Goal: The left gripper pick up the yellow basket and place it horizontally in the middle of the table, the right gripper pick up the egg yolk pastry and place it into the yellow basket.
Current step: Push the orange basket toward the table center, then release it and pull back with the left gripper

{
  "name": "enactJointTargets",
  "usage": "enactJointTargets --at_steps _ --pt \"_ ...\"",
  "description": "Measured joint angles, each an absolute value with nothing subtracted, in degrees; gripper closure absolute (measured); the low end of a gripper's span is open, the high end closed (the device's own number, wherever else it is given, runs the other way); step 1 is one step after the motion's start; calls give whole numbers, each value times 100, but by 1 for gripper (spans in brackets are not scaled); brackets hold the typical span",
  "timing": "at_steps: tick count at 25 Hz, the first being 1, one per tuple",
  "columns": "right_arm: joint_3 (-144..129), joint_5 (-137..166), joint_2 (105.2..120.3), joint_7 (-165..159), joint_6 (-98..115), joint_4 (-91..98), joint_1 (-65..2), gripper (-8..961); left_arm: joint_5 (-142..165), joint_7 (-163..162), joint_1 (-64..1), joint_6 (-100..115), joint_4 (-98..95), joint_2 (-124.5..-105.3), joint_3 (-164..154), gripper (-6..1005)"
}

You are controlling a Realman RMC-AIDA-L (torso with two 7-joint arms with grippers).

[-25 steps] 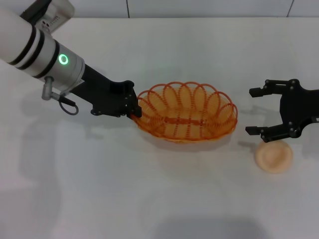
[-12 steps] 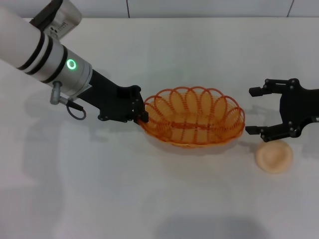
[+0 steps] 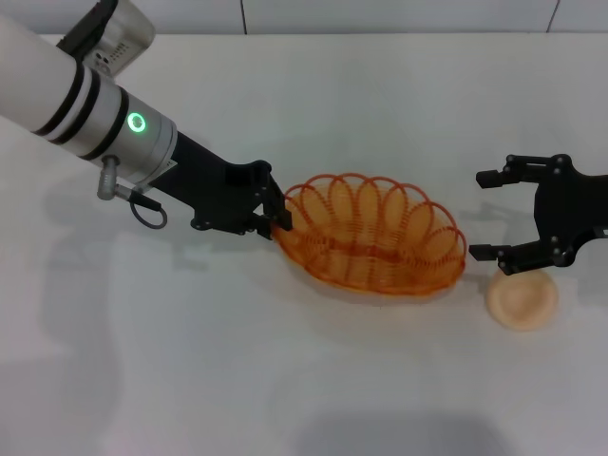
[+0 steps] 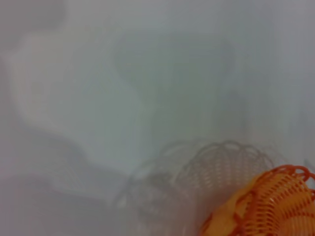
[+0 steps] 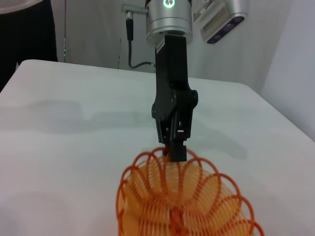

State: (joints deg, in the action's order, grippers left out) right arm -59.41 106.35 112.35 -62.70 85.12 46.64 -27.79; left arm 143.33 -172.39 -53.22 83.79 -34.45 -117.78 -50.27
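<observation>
The yellow basket [image 3: 375, 236] is an oval orange wire basket near the middle of the white table [image 3: 304, 380], tilted, its left end raised. My left gripper [image 3: 278, 219] is shut on the rim of its left end. The basket also shows in the left wrist view [image 4: 266, 206] and in the right wrist view [image 5: 184, 201], where the left gripper [image 5: 174, 151] pinches its far rim. The egg yolk pastry [image 3: 521, 298] lies on the table right of the basket. My right gripper [image 3: 492, 214] is open, hovering just behind the pastry.
A tiled wall edge [image 3: 380, 17] runs along the far side of the table. White table surface lies in front of the basket and behind it.
My left gripper has carried the basket right and slightly forward and tipped it, with its left end still at about the same height. The right gripper and the pastry have not moved.
</observation>
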Motion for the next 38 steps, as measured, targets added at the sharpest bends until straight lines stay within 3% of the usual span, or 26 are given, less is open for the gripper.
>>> enactJointTargets --at_steps 4,16,27,38 --pt "-5941 10628 11232 -6268 8527 4666 -2769 85 14325 -17229 -5310 8429 -3445 -11777 -5030 819" --pt "-5871 10625 11211 -6291 8549 4689 -2682 84 14315 -17169 -5202 8602 -3607 -11551 -5035 470" --pt "-5811 10626 11195 -6590 8572 4851 -2628 84 12468 -14699 -4197 8757 -4568 -11310 -4973 319" --pt "-5721 10626 11293 -6813 8677 5042 -2490 84 11312 -10947 -3275 8806 -4555 -11315 -4606 170"
